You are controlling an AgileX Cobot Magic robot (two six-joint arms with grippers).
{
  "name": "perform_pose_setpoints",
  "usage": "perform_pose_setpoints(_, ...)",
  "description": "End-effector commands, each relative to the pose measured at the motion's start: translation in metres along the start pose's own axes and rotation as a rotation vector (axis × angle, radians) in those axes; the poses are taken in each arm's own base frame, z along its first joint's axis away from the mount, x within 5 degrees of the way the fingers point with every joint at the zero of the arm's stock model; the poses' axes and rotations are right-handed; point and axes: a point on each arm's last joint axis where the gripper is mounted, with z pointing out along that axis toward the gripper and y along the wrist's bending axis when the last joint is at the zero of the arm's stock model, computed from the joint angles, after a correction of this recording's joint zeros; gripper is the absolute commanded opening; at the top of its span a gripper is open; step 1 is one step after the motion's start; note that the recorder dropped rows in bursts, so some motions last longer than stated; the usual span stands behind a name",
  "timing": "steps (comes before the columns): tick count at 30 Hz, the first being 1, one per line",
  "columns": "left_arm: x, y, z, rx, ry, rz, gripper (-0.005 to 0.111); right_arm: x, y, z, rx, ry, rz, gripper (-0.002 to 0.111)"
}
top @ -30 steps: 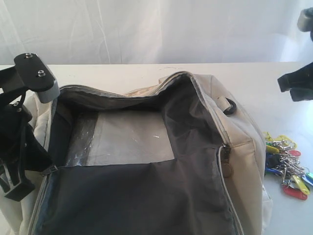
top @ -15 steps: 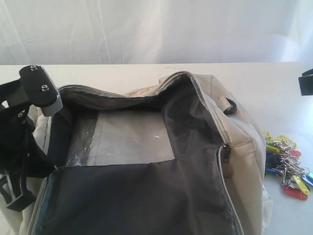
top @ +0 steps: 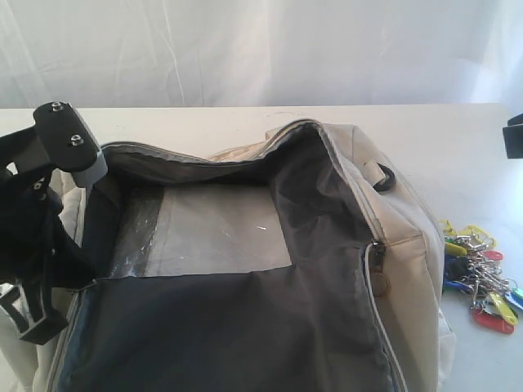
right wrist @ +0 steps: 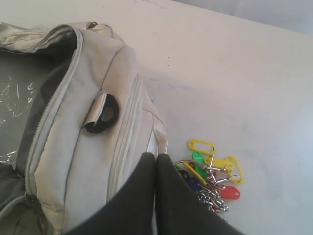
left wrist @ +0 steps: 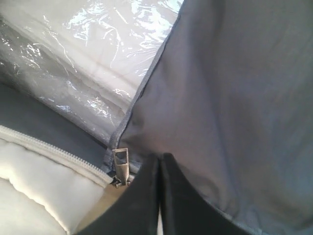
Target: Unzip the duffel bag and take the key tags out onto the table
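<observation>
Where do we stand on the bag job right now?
Done: the duffel bag gapes unzipped, and the key tags lie on the table beside it. In hand: nothing; the left gripper is shut by the zipper pull, the right gripper shut near the tags, neither visibly holding anything. Left: seemingly only pulling the arms clear.

White draped backdrop, crinkled clear plastic sheet

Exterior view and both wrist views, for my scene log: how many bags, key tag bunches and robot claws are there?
Soft beige fabric duffel bag: 1
Bunch of coloured plastic key tags on metal rings: 1
Black claws: 2, the left claw and the right claw, both shut
Total: 4
</observation>
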Motion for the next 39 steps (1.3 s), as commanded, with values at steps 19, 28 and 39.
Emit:
perform_pose_setpoints(19, 0.162, -0.021, -0.003, -0.678, -0.6, -0.398, 0.0, 0.002, 0.001, 0.0, -0.005, 0.003, -0.022, 0.0)
perform_pose_setpoints(28, 0.188, -0.039, 0.038, -0.585, -0.756, -0.616, 0.0, 0.002, 0.001, 0.0, -0.003, 0.002, -0.024, 0.0)
perform_pose_setpoints(39, 0.19, -0.043, 0.043, -0.536, -0.71, -0.622, 0.0, 0.002, 0.001, 0.0, -0.003, 0.002, -0.024, 0.0)
